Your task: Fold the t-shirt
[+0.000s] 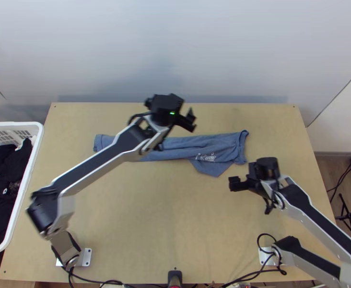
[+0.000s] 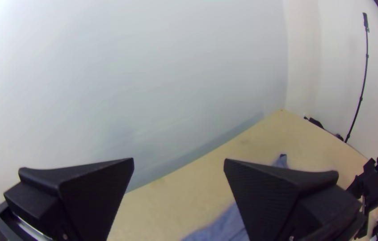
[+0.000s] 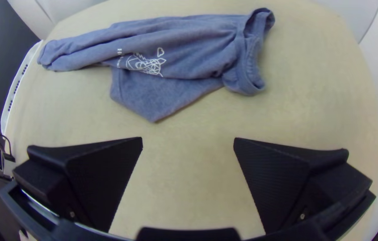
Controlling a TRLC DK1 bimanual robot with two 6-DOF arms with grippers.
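The blue T-shirt lies bunched in a long strip along the far edge of the counter, one flap poking towards the near edge. Flattening it looks like the step in hand, before any proper fold; next, probably pinch a loose layer and draw it nearward. The left gripper and right gripper both have jaws wide, holding nothing. A white drawing with small lettering marks the cloth
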